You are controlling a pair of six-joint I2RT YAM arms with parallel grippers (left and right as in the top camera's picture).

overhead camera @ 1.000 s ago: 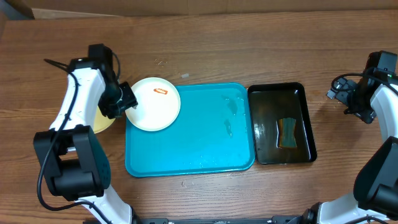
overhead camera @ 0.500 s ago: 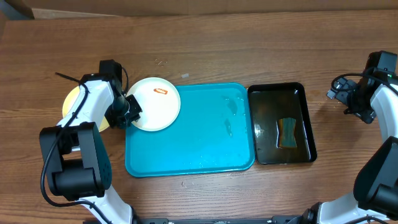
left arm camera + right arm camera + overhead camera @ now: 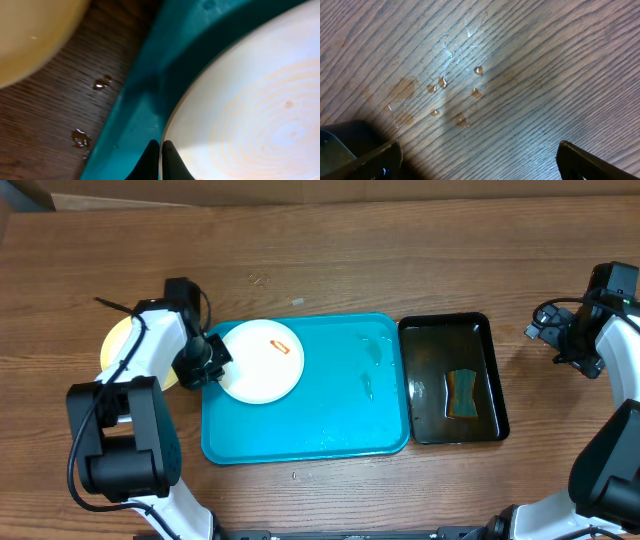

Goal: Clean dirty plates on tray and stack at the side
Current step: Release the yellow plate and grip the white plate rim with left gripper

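The work surface was a brown wood-grain table (image 3: 350, 250), seen from overhead with an arm at each end. A large turquoise-blue rectangular plastic tray (image 3: 330, 420) with rounded corners lay at the centre. Its floor carried wet streaks towards the right side. A smaller glossy black tray (image 3: 445, 319) sat just beside it on the right. It held dark liquid and a striped sponge (image 3: 462, 394).

A white round plate (image 3: 262, 365) occupied the far left corner of the turquoise tray, and its left edge was close to the tray's left rim. A small orange-red smear (image 3: 281, 347) marked its upper right portion. Whether the plate lay flat or was raised at the gripped edge could not be determined.

The left gripper (image 3: 215, 365) was at the plate's left edge. The left wrist view showed its fingertips (image 3: 151, 159) drawn almost together and pinching the rim of the white plate where it met the tray wall. A pale yellow-green round plate (image 3: 118, 340) rested on the table left of the tray, partly hidden by the left arm. Water droplets (image 3: 102, 82) lay on the wood between that plate and the tray.

The right gripper (image 3: 545, 330) was held over bare table well to the right of the black tray. Its jaws were spread wide and held nothing. The right wrist view showed further droplets (image 3: 478, 70) on the wood beneath it.
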